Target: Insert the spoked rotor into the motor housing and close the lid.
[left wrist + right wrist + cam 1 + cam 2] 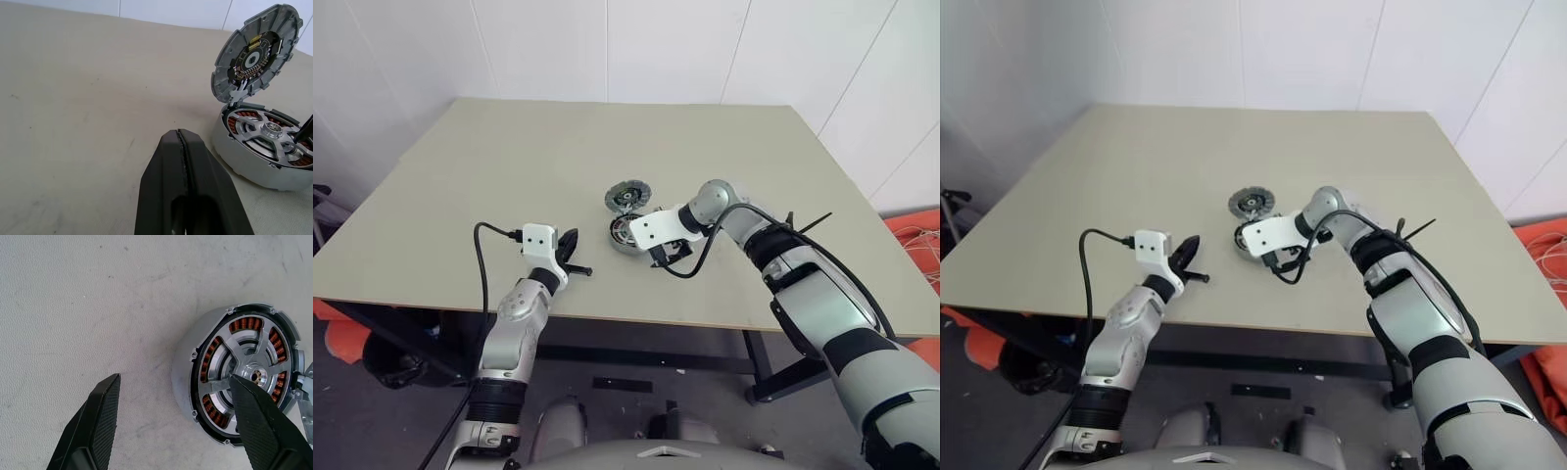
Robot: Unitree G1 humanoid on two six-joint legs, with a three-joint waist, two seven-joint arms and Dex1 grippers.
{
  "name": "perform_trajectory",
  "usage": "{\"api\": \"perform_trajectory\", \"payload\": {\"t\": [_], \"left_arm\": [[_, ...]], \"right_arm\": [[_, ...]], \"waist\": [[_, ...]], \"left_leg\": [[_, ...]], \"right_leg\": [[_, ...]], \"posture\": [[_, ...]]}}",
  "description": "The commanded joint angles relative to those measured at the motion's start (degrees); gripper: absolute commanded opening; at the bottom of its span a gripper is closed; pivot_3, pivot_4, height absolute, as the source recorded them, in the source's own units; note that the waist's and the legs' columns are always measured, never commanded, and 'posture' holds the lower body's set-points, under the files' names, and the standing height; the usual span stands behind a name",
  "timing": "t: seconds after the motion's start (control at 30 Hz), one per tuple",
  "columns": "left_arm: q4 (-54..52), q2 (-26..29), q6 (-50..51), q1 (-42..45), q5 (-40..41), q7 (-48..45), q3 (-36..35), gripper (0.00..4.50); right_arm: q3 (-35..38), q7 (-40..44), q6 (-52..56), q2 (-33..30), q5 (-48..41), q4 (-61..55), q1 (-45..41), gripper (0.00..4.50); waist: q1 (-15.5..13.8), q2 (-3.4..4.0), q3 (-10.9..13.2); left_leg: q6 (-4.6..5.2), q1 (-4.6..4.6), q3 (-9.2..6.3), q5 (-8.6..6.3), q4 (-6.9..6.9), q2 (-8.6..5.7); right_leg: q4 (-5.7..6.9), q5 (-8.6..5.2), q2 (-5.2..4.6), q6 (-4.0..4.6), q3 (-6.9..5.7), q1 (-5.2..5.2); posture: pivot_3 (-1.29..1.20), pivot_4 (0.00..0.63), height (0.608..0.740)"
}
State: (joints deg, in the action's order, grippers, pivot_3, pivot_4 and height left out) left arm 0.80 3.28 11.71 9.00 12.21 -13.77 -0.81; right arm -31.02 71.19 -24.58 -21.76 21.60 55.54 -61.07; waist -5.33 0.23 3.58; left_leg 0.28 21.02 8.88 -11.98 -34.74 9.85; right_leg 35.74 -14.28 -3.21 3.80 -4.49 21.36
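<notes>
Shiny spoked rotor (243, 373) seated in copper-wound grey housing (185, 363), ribbed lid (254, 49) upright — right gripper (178, 418) agape, left gripper (183, 161) closed, empty.

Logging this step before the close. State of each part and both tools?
rotor: seated inside the housing, spokes up
housing: upright on the table, open at the top
lid: standing open, hinged up at the housing's edge, not closed
left tool: shut, empty, beside the housing
right tool: open, one finger over the rotor, the other over bare table
</notes>
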Motion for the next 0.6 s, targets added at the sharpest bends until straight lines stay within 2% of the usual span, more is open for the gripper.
{"api": "perform_trajectory", "payload": {"t": [0.03,0.13,0.17,0.23,0.5,0.6], "left_arm": [[-1.43,-0.06,-1.28,1.15,0.01,-0.09,-0.08,0.0],[-1.55,-0.12,-1.22,1.1,0.0,-0.04,-0.02,0.0],[-1.58,-0.18,-1.2,1.1,-0.01,0.02,0.02,0.0],[-1.55,-0.25,-1.22,1.15,-0.05,0.06,0.07,0.0],[-1.2,-0.31,-1.33,1.46,0.03,0.05,-0.05,0.0],[-1.25,-0.43,-1.34,1.48,0.02,0.06,0.06,0.0]], "right_arm": [[0.83,0.31,-1.0,0.18,-0.2,-0.12,-2.34,3.99],[0.75,0.64,-1.04,0.44,-0.23,-0.21,-2.38,3.99],[0.74,0.83,-1.04,0.51,-0.27,-0.28,-2.37,3.81],[0.72,1.02,-1.05,0.66,-0.27,-0.29,-2.36,3.42],[0.67,1.04,-1.29,1.12,0.02,0.26,-2.55,0.73],[0.76,1.21,-1.38,1.01,-0.11,0.13,-2.46,0.73]], "waist": [[0.0,0.0,0.0],[0.0,0.0,0.0],[0.0,0.0,0.0],[0.0,0.0,0.0],[-0.03,0.0,0.0],[-0.02,0.0,0.0]], "left_leg": [[0.0,0.0,0.0,0.0,0.0,0.0],[0.0,0.0,0.0,0.0,0.0,0.0],[0.0,0.0,0.0,0.0,-0.01,0.0],[0.0,0.0,0.0,0.0,-0.01,0.0],[0.02,0.0,0.0,-0.01,-0.01,0.0],[0.04,0.01,0.0,-0.03,-0.01,0.0]], "right_leg": [[0.0,0.0,0.0,0.0,0.0,0.0],[0.0,0.0,0.0,0.0,0.0,0.0],[0.0,0.0,0.0,0.0,0.0,0.0],[0.01,0.0,0.0,0.0,0.0,0.0],[0.0,0.0,0.0,0.0,0.0,0.0],[-0.01,0.0,0.0,0.0,0.0,-0.01]], "posture": [[0.0,0.0,0.74],[0.0,0.0,0.74],[0.0,0.0,0.74],[0.0,0.0,0.74],[0.0,0.0,0.74],[0.0,0.0,0.74]]}}
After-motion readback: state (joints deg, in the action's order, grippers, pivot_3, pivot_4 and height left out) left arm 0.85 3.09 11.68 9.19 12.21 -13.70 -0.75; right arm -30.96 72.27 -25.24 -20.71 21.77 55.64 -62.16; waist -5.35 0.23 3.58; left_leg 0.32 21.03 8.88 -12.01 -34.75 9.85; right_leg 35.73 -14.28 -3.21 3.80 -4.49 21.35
